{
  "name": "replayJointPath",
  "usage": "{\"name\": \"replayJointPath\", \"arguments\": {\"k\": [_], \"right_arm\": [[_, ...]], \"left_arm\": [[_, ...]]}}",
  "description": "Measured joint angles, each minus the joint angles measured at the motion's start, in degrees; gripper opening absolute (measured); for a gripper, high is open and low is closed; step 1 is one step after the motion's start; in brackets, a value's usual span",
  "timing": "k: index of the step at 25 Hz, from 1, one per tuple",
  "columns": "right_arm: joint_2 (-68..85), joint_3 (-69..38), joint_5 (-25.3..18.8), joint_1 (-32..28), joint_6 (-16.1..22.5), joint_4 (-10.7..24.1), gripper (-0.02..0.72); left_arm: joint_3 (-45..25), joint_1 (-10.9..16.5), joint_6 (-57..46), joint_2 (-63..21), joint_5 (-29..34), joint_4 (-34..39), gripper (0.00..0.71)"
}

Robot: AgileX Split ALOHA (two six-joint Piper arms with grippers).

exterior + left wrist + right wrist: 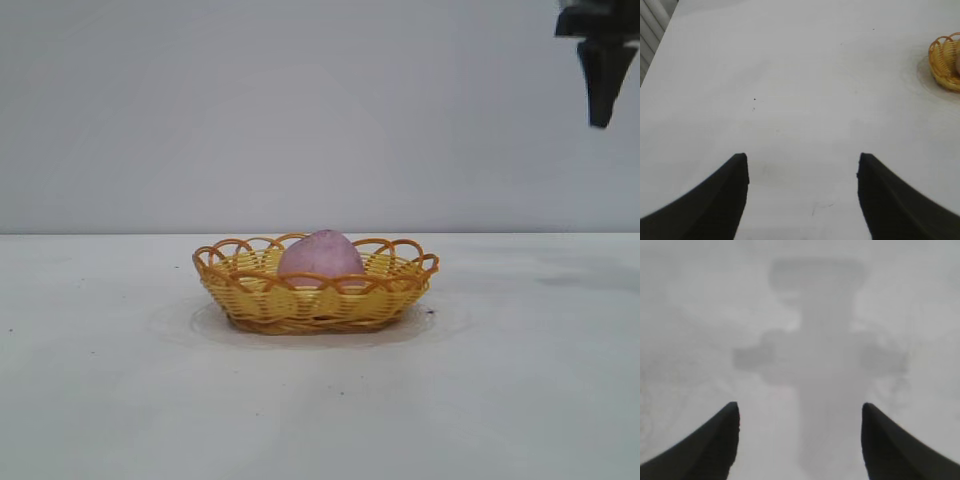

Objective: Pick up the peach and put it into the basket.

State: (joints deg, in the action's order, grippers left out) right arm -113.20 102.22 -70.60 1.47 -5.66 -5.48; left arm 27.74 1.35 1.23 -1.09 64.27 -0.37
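Right gripper (603,90): raised high above the worktop's right side in the exterior view, well apart from the basket; in its own wrist view the two dark fingers (705,447) stand spread apart with nothing between them, above bare surface carrying the arm's blurred shadow (815,360).
Left gripper (802,200): outside the exterior view; its wrist view shows the fingers (710,205) parted and empty over bare worktop, the basket lying far off at that picture's edge.
Peach (320,258): sits inside the basket, roughly at its middle, its rounded top rising above the looped rim.
Basket (400,285): rests on the worktop (520,400) near its middle, upright; no gripper touches it.
Surroundings: a few small dark specks (754,99) on the surface; a plain pale wall (250,110) behind the far edge.
Obstructions: the basket's near wall hides the lower part of the peach.
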Motion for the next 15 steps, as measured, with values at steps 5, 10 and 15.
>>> {"name": "replayJointPath", "arguments": {"k": [5, 10, 15], "right_arm": [[8.5, -3.8, -0.1, 0.0, -0.4, 0.0, 0.442], [20.2, -12.5, -0.5, 0.0, -0.5, 0.0, 0.442], [31.3, -21.8, -0.6, 0.0, -0.4, 0.7, 0.442]], "left_arm": [[0.0, 0.0, 0.0, 0.0, 0.0, 0.0, 0.414], [0.0, 0.0, 0.0, 0.0, 0.0, 0.0, 0.414], [0.0, 0.0, 0.0, 0.0, 0.0, 0.0, 0.414]]}}
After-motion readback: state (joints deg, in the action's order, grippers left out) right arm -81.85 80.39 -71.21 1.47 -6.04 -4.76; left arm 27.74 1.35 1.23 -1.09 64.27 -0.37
